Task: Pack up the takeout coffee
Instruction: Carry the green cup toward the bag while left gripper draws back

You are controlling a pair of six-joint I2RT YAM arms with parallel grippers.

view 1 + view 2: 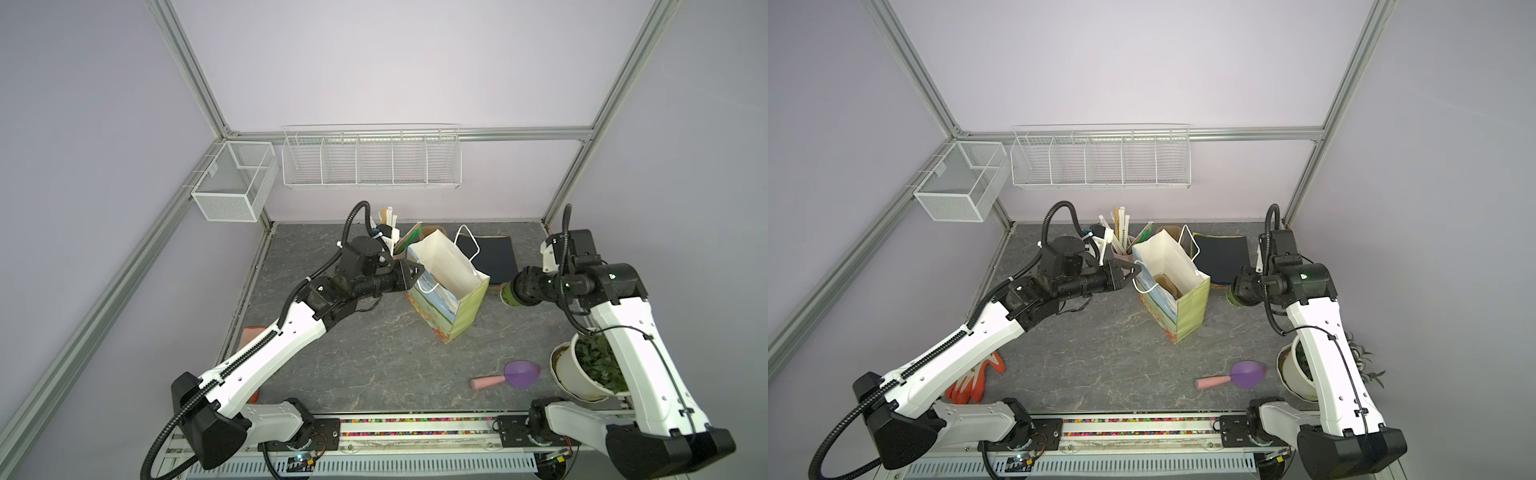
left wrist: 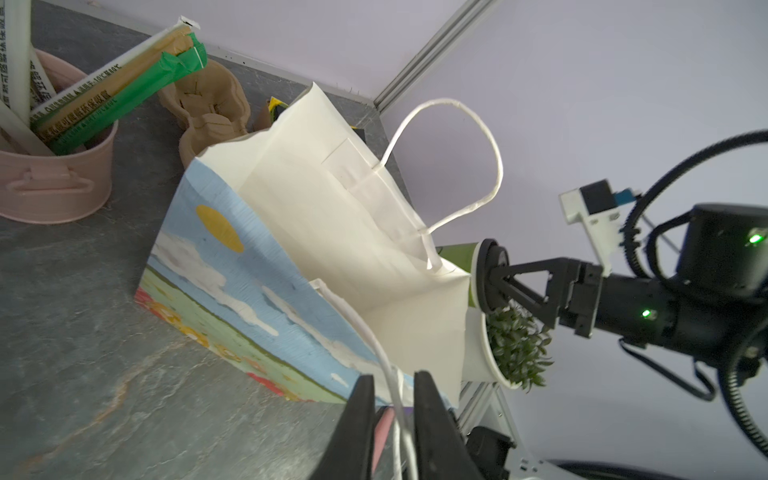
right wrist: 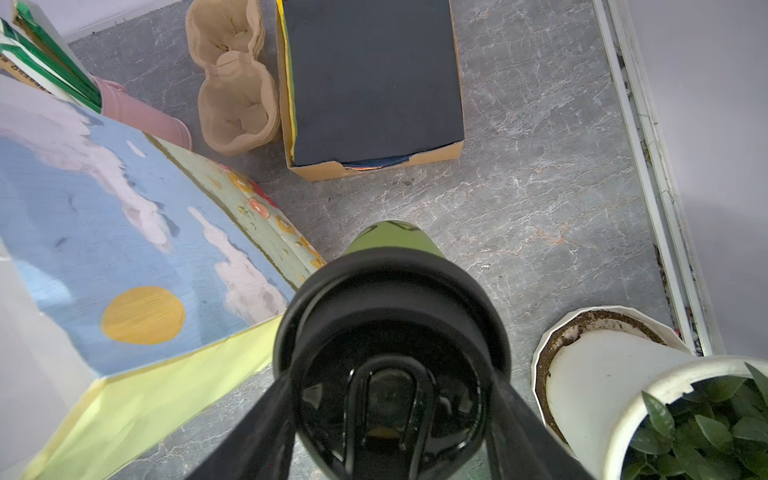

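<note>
Grey marble-patterned tabletop [image 1: 374,353], lilac walls [image 1: 395,62] all round, aluminium frame posts [image 1: 187,70] running up the corners. On the back wall, centre of the frame, hangs a white wire rack [image 1: 372,158]; left of it sits a mesh basket [image 1: 232,183].

Mid-table stands the paper bag [image 1: 449,307], mouth open. The left gripper [image 2: 392,380] is closing on the bag's white cord handle [image 2: 395,405] at the near rim. Just right of the bag is the takeout coffee [image 3: 390,291], and the right gripper [image 3: 390,378] has its fingers clamped on either side of the black lid. Whether the cup's base touches the table, I cannot tell.

Behind the bag are the pink bucket [image 2: 54,187] of straws, a pulp cup carrier [image 3: 235,83] and a box topped with a dark sheet [image 3: 374,75]. Lower right are a potted plant [image 1: 582,370] and a purple scoop [image 1: 519,374]; lower left, an orange glove [image 1: 976,378].
</note>
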